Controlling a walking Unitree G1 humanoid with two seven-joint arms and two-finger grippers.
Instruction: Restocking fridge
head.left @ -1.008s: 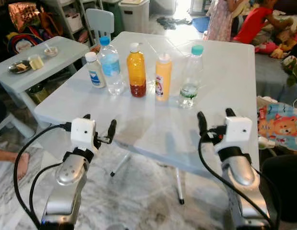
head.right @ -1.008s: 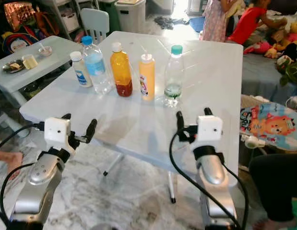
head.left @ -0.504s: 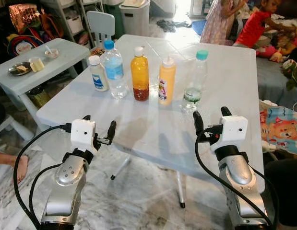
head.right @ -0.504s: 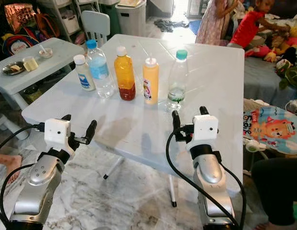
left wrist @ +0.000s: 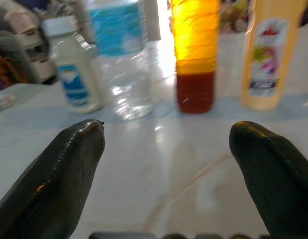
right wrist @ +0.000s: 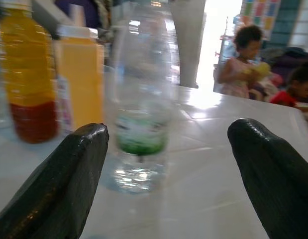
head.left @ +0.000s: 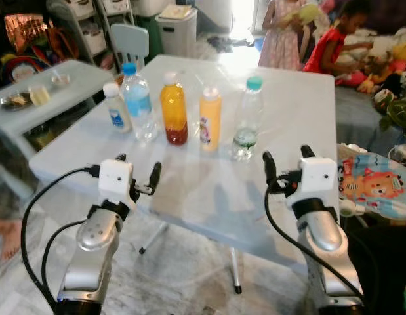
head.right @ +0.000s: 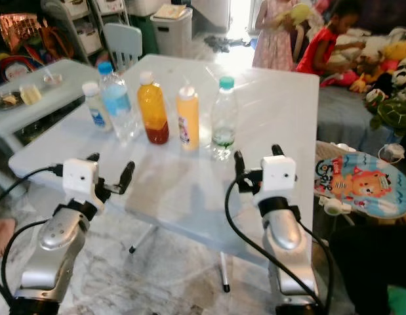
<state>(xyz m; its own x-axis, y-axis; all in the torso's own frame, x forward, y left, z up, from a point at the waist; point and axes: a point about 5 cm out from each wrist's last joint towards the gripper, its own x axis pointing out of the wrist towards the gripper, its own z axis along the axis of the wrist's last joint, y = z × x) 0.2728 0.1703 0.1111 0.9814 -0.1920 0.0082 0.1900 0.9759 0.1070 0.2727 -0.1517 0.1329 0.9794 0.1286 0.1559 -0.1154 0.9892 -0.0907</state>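
- Five bottles stand in a row on the white table point(head.left: 301, 105); the green-capped clear bottle point(head.left: 245, 119) is nearest the right gripper point(head.left: 286, 161).
- Right gripper and left gripper point(head.left: 137, 168): fingers spread wide, both empty.
- Risk: the tall, near-empty bottle may tip if one finger touches first.

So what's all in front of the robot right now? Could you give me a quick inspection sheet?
Surface: white folding table, bare near the front edge.
Job's things: five bottles in a row: small white bottle, blue-capped water bottle, orange-brown juice bottle, yellow squeeze bottle, clear green-capped bottle. All upright.
Clutter: nothing seen on this table.
Grippers: left pincer and right pincer open, hovering at the near edge, holding nothing.
Cables: black cables loop along both arms.
Surroundings: side table with dishes, small chair, bin, children among toys.
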